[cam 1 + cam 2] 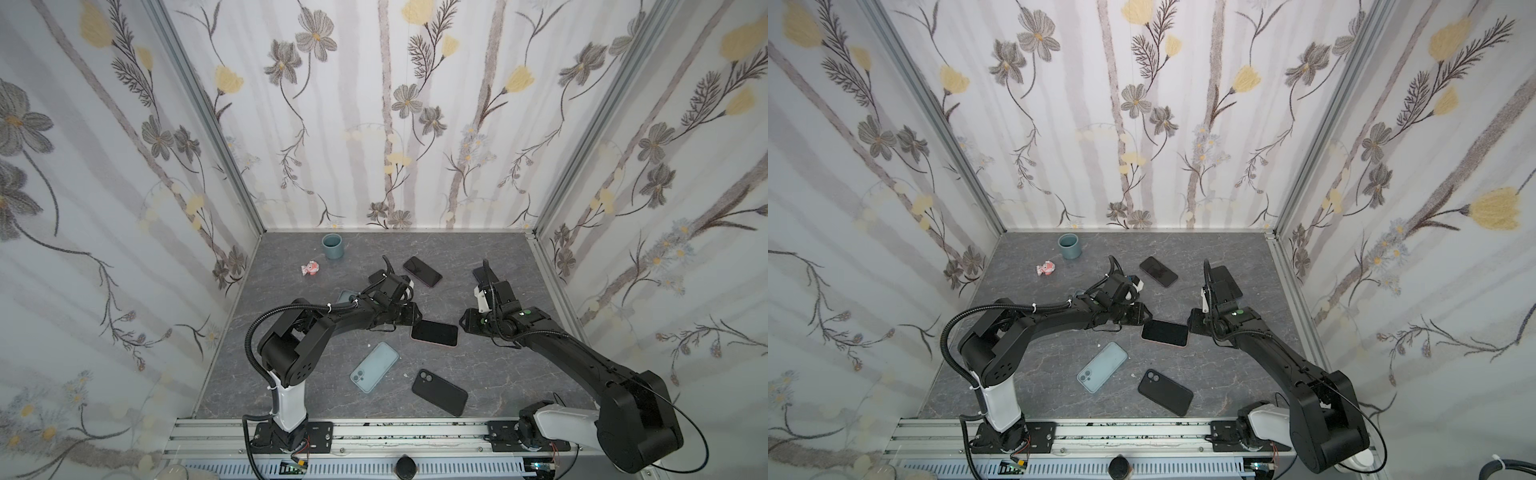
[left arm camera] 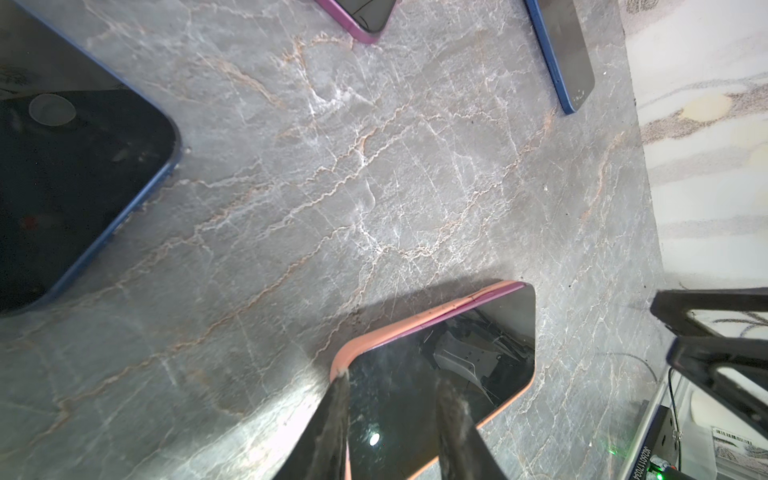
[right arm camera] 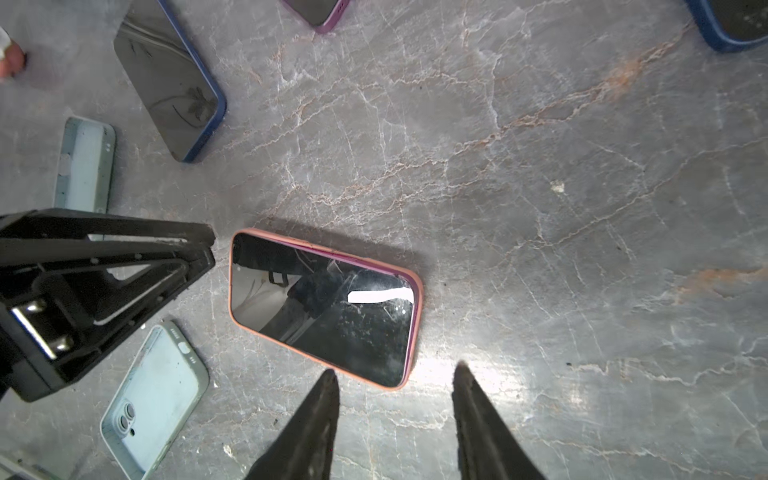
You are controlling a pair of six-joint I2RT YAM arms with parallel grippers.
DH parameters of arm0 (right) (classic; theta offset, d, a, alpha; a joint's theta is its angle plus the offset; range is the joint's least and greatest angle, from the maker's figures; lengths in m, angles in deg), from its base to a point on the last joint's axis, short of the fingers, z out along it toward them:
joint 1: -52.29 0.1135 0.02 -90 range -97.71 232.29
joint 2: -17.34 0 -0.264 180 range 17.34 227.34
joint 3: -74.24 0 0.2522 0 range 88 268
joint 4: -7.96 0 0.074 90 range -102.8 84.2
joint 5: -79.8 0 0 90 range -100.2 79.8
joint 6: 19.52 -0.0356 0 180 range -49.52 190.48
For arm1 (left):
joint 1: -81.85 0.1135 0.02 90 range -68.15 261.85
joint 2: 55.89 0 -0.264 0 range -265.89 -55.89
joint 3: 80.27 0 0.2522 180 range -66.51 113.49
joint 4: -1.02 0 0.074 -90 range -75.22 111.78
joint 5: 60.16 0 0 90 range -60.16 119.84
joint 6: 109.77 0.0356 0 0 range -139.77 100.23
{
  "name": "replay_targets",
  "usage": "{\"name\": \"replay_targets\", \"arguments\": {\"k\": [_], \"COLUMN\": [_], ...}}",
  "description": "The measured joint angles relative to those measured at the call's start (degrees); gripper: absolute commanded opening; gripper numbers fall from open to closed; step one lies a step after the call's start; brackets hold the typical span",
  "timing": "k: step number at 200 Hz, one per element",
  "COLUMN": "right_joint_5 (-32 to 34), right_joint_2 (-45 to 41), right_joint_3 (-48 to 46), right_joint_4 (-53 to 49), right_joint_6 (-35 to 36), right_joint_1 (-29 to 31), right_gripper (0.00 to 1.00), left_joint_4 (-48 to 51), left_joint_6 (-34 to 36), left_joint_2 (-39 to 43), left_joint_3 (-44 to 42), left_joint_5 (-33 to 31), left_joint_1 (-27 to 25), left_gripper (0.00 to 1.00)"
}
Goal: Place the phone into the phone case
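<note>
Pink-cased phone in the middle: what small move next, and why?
Probably press the left claw down on the phone along one long edge: its purple side shows above the pink case rim there, so it looks not fully seated.

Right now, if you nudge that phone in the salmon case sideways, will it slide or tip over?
Probably slide: the phone lies flat, screen up, on the smooth table. Its glossy glass looks slippery, so edges likely grip better. A purple edge shows along the salmon case, so it may shift inside.

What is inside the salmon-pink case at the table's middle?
A purple-edged phone, screen up, lies in the salmon-pink case. The case's floor is hidden under it, so full seating cannot be told.
</note>
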Motion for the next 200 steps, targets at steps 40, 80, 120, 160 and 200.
{"name": "replay_targets", "arguments": {"k": [40, 80, 120, 160, 200], "right_joint_5": [-1.53, -3.04, -4.57, -6.29, -6.47], "right_joint_2": [0.35, 2.82, 5.44, 9.42, 11.74], "right_joint_3": [-3.45, -4.76, -4.48, -2.56, -1.66], "right_joint_4": [1.27, 3.82, 6.54, 8.52, 9.35], "right_joint_6": [-0.5, -1.07, -1.07, -1.03, -0.85], "right_joint_1": [-0.13, -0.63, -1.64, -2.12, -2.16], "right_gripper": [0.31, 0.24, 0.23, 0.19, 0.16], "left_joint_4": [-0.68, -1.27, -1.86, -2.08, -2.16], "left_joint_6": [-0.72, -1.36, -2.16, -2.16, -2.16], "left_joint_2": [-1.11, -1.77, -2.29, -2.32, -1.03], "left_joint_3": [0.0, -0.07, -0.22, -0.42, -1.84], "left_joint_5": [1.25, 1.46, 1.49, 1.44, 1.18], "left_joint_1": [-0.09, -0.61, -0.76, -0.76, -0.76], "left_gripper": [0.35, 0.35, 0.35, 0.34, 0.34]}}
